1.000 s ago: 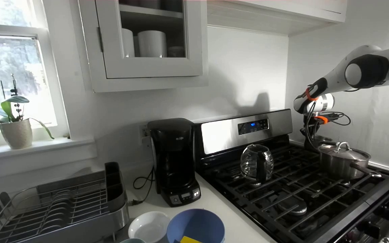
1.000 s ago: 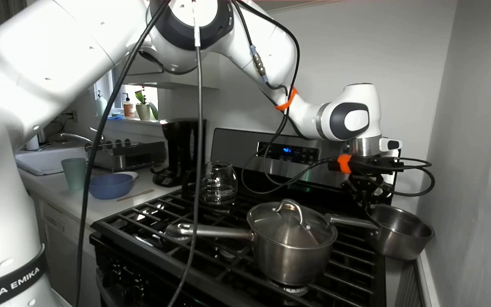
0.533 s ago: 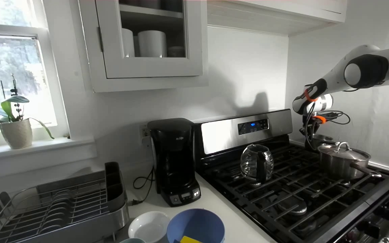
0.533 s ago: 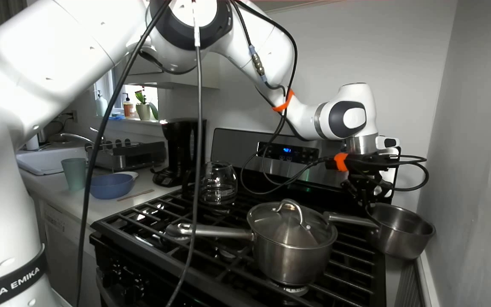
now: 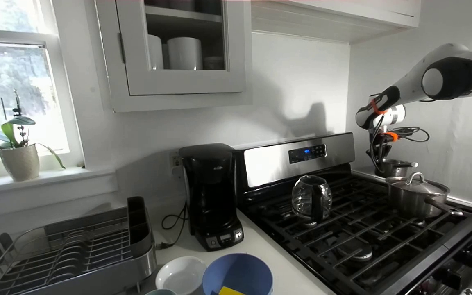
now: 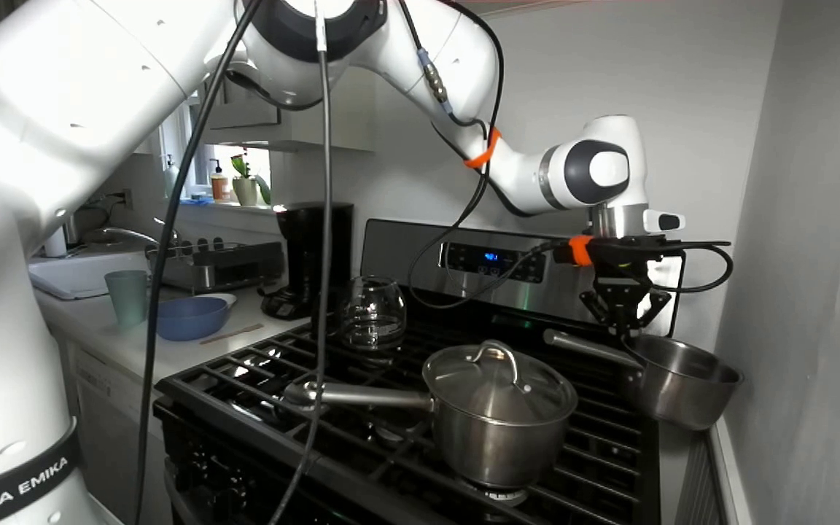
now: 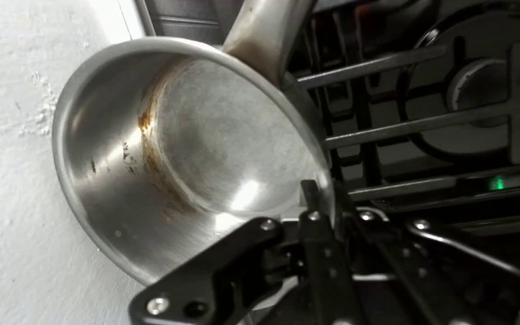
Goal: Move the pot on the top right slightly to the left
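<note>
The pot, a small steel saucepan without a lid, is at the back right of the stove near the side wall, in both exterior views (image 5: 396, 170) (image 6: 682, 394). Its handle (image 6: 588, 347) points left in that exterior view and slopes up toward its end. My gripper (image 6: 628, 337) comes down on the pot's far-left rim. In the wrist view my gripper (image 7: 326, 193) is shut on the rim, one finger (image 7: 309, 192) inside the pot (image 7: 224, 131) and one outside. The pot hangs raised and looks a little tilted. Its underside is hidden.
A larger lidded steel pot (image 6: 500, 437) stands right beside it on the stove grates (image 6: 602, 467). A glass carafe (image 6: 374, 317) stands farther left. The white side wall (image 7: 11, 180) is very close to the pot. Loose cables (image 6: 464, 284) hang from the arm.
My gripper first shifts slightly left, then rises with the pot in it. The pot and its handle are higher than half a second ago, and the handle slopes more steeply. The larger pot has not moved.
</note>
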`<state>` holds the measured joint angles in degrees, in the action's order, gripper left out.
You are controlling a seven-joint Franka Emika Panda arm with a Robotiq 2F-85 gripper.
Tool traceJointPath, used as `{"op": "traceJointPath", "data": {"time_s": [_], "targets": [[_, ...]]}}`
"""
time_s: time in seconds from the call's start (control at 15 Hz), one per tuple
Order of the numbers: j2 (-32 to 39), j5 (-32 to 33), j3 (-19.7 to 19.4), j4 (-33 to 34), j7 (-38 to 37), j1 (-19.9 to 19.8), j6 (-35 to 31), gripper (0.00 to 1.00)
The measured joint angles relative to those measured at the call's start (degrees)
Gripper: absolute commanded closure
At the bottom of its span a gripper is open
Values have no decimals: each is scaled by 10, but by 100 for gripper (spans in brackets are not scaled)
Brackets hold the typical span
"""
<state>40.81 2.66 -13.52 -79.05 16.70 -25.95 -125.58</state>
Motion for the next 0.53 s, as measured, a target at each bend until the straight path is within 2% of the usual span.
{"op": "traceJointPath", "data": {"time_s": [0.27, 0.53], "targets": [[-54, 0, -2, 0, -61, 18, 102, 98], [-92, -1, -2, 0, -198, 61, 153, 98]]}}
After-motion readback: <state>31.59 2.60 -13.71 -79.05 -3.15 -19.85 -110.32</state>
